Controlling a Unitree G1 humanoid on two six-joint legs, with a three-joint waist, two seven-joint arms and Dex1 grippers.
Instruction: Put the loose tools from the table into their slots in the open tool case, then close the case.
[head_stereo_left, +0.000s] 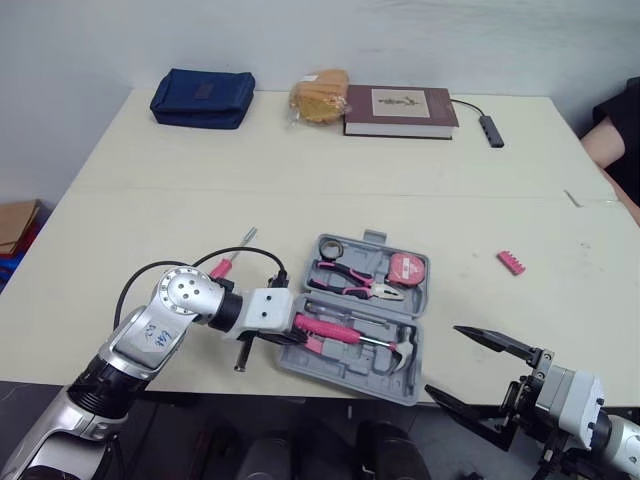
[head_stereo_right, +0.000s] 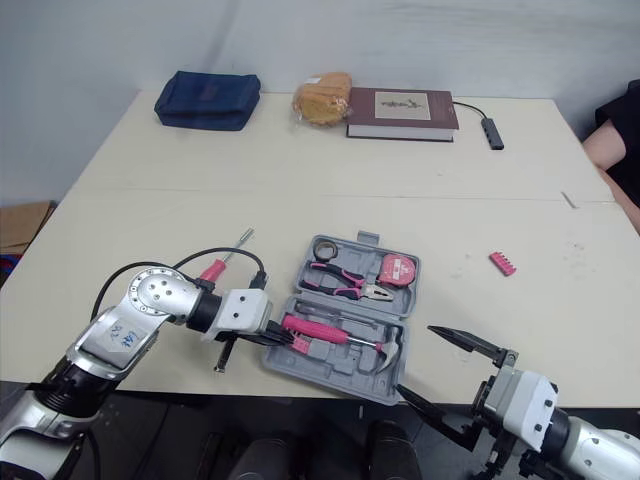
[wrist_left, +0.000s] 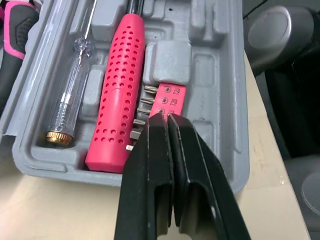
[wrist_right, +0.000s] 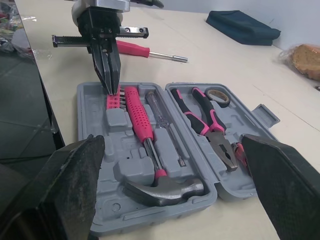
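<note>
- Currently your right tool (head_stereo_left: 443, 360) hangs at the near edge of the worktop (head_stereo_left: 150, 230), just off the front-right corner of the case (wrist_right: 90, 117). Its fingers are spread wide with nothing between them.
- Your left tool (wrist_left: 164, 119) has its fingers pinched together, with only a slit between them. The tips are down at the bit holder (wrist_left: 169, 97) in the near-left corner of the case. You can't tell whether they press on it or only touch it.
- The grey case lies open and flat near the front edge of the worktop, with its lid half on the far side.
- In the near half, the hammer (wrist_right: 137, 112) is seated lengthwise, its pink perforated handle just beside the bit holder and its head at the right end. The clear-handled tester (wrist_left: 70, 90) lies beside it on the hinge side.
- In the lid half, the pliers (head_stereo_left: 350, 277) sit in the middle, the tape roll (head_stereo_left: 329, 246) at the far-left corner and the pink tape measure (head_stereo_left: 405, 268) on the right.
- A red screwdriver (head_stereo_left: 230, 260) lies loose on the worktop left of the case, beyond your left arm and not touching the case.
- A loose pink strip (head_stereo_left: 511, 262) lies right of the case, well apart from it.
- Along the far side are a navy pouch (head_stereo_left: 203, 97), bagged bread (head_stereo_left: 319, 96), a book (head_stereo_left: 400, 111) and an adapter (head_stereo_left: 489, 128) on a cable.
- A person's arm (head_stereo_left: 605, 140) shows at the far right edge.
</note>
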